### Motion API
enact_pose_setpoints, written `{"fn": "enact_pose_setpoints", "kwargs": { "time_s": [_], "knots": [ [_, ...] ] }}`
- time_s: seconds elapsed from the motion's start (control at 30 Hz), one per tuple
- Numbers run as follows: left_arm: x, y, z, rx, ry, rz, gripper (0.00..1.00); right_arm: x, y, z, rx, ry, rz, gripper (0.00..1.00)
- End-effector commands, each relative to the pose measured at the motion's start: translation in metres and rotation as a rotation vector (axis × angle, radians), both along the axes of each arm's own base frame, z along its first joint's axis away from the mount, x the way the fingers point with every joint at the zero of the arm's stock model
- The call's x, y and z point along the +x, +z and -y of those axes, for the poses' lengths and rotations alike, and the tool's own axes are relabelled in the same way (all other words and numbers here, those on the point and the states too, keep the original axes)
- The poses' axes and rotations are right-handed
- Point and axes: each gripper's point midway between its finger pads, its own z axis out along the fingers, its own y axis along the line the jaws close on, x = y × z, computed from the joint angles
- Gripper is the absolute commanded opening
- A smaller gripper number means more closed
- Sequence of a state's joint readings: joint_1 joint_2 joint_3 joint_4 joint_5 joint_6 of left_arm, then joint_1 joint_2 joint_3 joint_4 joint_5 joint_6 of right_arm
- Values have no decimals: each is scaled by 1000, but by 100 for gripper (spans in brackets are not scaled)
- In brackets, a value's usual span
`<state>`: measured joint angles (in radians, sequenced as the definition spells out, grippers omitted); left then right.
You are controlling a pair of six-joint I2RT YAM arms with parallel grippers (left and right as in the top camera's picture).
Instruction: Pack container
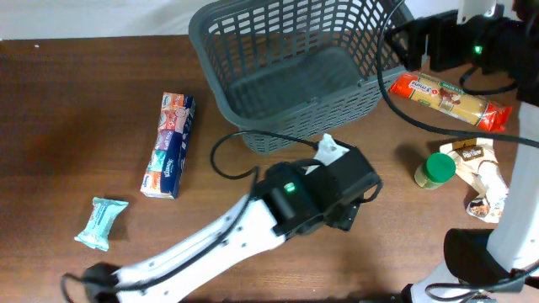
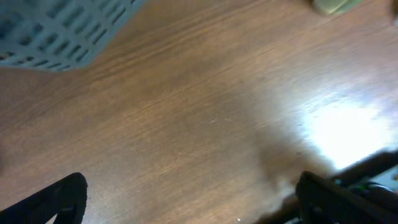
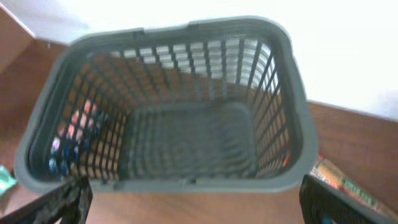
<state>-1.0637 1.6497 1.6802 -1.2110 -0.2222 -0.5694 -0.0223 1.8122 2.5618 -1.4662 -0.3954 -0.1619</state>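
Here's the container (image 1: pixel 295 114), a big dark grey lattice basket, standing upright at the far edge of the table (image 1: pixel 67 109) about midway along, with nothing showing on its solid base. The left arm (image 1: pixel 219 236) reaches in from the near left corner, its wrist sitting just in front of the basket's near wall, and its jaws are spread wide over bare wood, gripping nothing. From that wrist a corner of the container (image 2: pixel 56 31) peeks in at top left, clear of both fingers. Over on the right, the right arm (image 1: pixel 472 38) hangs by the basket's right-hand end at the far edge, jaws likewise fully parted and empty, looking down at a slant into the container (image 3: pixel 186 182) from above its rim. On the table's left half lies a long blue, red and white tissue multipack (image 1: pixel 168 145), well apart from the basket, and nearer the near left corner a small teal packet (image 1: pixel 101 223). Toward the right edge, a red-ended pack of pasta (image 1: pixel 450 99) lies just beside the basket, with a green-lidded jar (image 1: pixel 434 171) and a brown-and-white packet (image 1: pixel 482 178) side by side, nearer the near edge.
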Motion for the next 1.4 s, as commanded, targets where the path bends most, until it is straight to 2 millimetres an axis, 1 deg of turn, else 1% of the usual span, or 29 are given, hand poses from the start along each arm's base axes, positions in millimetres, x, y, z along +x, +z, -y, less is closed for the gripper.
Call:
{"fn": "enact_pose_setpoints", "kwargs": {
  "time_s": [0.0,0.13,0.23,0.43,0.53,0.63,0.67,0.73,0.77,0.8,0.83,0.93,1.03,1.1,1.23,1.37],
  "knots": [
    [3,-16,5,34,12,-23,99,10,-14,-7,-3,44,-31,99],
    [-2,-37,14,60,-4,-91,99,9,-12,-18,29,109,-20,99],
    [-6,-49,18,72,-13,-130,99,10,-10,-19,34,115,-11,99],
    [-7,-58,21,85,-17,-156,99,10,-10,-19,34,115,-11,99],
    [-10,-60,17,99,-18,-169,99,10,-10,-19,36,114,-11,99],
    [-11,-60,17,100,-20,-177,99,9,-8,-22,89,97,-32,99],
    [-11,-60,17,100,-20,-177,99,10,-7,-22,89,95,-24,99],
    [-11,-60,17,99,-20,-175,99,21,-3,-18,73,75,12,99],
    [-11,-59,17,100,-19,-174,99,30,-2,-13,67,37,30,99],
    [-10,-58,17,101,-17,-167,99,43,-1,-6,62,-19,48,99],
    [-9,-58,17,102,-16,-164,99,50,-2,-3,56,-33,58,99],
    [-8,-55,13,116,-12,-156,99,67,-18,3,46,-81,27,99],
    [-6,-48,8,137,-2,-138,99,77,-44,9,16,-120,-43,99],
    [-3,-44,9,133,1,-124,99,82,-60,12,-6,-146,-85,99],
    [3,-36,10,114,12,-104,99,87,-81,2,-29,-133,-137,99],
    [10,-36,5,115,32,-105,99,94,-104,-9,-95,-126,-179,99]
  ]
}}
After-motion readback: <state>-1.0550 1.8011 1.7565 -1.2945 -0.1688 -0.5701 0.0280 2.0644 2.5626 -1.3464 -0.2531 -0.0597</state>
